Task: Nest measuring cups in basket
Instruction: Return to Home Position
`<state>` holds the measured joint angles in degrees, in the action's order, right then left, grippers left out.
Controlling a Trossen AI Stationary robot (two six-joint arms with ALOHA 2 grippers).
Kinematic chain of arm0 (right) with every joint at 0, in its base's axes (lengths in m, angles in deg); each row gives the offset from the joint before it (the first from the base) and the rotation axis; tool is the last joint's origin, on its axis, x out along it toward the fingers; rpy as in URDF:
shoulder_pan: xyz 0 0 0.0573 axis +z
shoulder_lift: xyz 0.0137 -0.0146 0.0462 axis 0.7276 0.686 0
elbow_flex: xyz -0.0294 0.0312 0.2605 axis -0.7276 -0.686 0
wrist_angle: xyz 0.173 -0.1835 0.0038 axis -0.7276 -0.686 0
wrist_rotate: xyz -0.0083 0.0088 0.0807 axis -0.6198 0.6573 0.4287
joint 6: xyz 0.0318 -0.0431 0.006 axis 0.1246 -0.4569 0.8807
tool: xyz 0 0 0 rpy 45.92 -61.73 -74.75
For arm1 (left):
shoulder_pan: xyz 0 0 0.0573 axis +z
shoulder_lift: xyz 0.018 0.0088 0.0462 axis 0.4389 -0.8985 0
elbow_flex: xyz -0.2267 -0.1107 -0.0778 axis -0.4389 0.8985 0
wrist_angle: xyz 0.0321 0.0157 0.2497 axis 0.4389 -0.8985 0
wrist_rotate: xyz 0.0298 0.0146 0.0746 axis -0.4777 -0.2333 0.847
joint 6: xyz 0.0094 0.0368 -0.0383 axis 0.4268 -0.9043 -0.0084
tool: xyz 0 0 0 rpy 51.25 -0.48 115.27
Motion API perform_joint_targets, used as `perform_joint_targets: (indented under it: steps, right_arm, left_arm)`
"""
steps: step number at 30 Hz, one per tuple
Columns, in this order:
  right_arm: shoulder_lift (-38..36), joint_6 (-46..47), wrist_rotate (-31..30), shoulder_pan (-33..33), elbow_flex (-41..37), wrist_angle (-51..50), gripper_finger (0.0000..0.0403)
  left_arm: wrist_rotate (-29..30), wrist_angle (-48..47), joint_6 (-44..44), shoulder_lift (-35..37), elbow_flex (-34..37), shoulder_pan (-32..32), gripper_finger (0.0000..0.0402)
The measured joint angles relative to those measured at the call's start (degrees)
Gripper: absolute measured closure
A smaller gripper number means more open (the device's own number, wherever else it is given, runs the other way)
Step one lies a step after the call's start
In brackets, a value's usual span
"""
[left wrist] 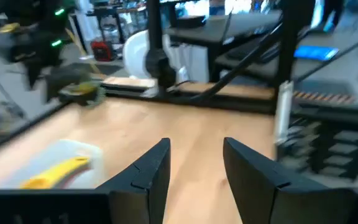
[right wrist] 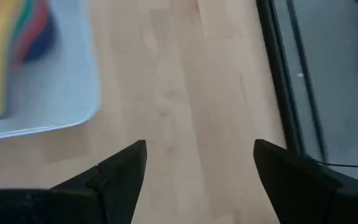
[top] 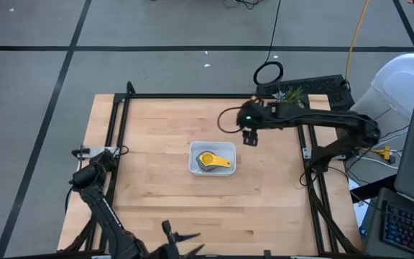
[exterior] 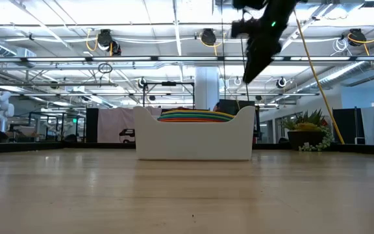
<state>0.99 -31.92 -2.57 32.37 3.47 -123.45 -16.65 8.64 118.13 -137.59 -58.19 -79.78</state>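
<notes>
The white basket (top: 192,167) sits at the middle of the table. The measuring cups lie nested inside it, the yellow one (top: 209,159) on top; in the low view their stacked coloured handles (exterior: 197,116) rest across the basket (exterior: 193,140), just above its rim. My right gripper (top: 249,139) hangs open above the table, to the far right of the basket, with nothing between its fingers (right wrist: 197,146). My left gripper (top: 180,236) is open at the near edge, pointing across the table; it too is empty (left wrist: 194,144).
A small potted green plant (top: 291,93) stands at the far right corner. A black metal frame (top: 192,96) runs along the table's edges. Bare wood (top: 149,187) lies all around the basket.
</notes>
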Motion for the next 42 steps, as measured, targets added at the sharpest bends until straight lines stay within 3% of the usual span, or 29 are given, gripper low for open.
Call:
perform_joint_targets:
  steps: [6, 10, 14, 17, 19, 23, 26, 28, 31, 33, 35, 39, 42]
  right_arm:
    - [-11.76, 5.79, 6.4, 2.7, 0.0, -3.78, 0.0117]
    - [-19.98, 7.48, 6.63, 6.6, 0.0, -3.67, 0.0117]
    - [-28.17, 8.4, 6.63, 10.42, -3.45, -0.41, 0.0117]
    - [-35.24, 10.73, 6.49, 12.39, -10.2, 3.9, 0.0123]
    - [-39.54, 13.52, 5.72, 13.41, -15.05, 5.33, 0.0136]
    - [-46.26, 17.79, 5.01, 15.33, -21.08, 6.22, 0.0213]
    - [-49.39, 19.4, 5.12, 16.7, -22.46, 6.34, 0.0315]
    - [-50.52, 19.25, 5.14, 17.8, -22.58, 6.21, 0.0378]
    - [-51.02, 19.97, 5.26, 19.43, -22.59, 5.73, 0.0397]
    - [-51.01, 20.77, 5.23, 20.73, -22.98, 5.43, 0.0401]
    - [-51.47, 22.29, 5.12, 22.25, -24.49, 5.4, 0.0402]
    - [-53.71, 24.02, 3.31, 24.94, -29.81, 6.37, 0.0403]
    - [-56.91, 21.4, 1.68, 26.33, -35.14, 13.12, 0.0403]
  left_arm:
    - [-0.3, -27.32, 12.8, 6.52, 0.0, 0.97, 0.0251]
    - [1.34, -42.62, 19.93, 11.69, 0.0, 0.09, 0.0282]
    - [5.88, -51.8, 24.13, 16.08, 1.25, -1.22, 0.0343]
    - [6.72, -52.79, 28.84, 20.71, 8.43, -1.69, 0.039]
    - [6.78, -50.31, 32.31, 24.65, 15.33, -1.61, 0.0394]
    - [6.94, -33.21, 31.03, 32.03, 30.65, -0.86, 0.0398]
    - [2.9, -10.07, 16.66, 37.13, 40.81, 1.33, 0.0399]
    - [-5.14, 10.49, 1.2, 39.64, 47.46, 4.84, 0.0399]
    - [-25.48, 43.5, -22.63, 41.1, 57.4, 12.39, 0.04]
    - [-36.6, 58.48, -29.79, 41.25, 62.84, 18.02, 0.04]
    - [-42.43, 64.72, -30.75, 41.28, 67.11, 23.34, 0.04]
    - [-50.14, 66.83, -25.63, 41.17, 72.73, 31.35, 0.04]
    - [-51.17, 66.66, -26.42, 41.19, 74.79, 33.45, 0.0401]
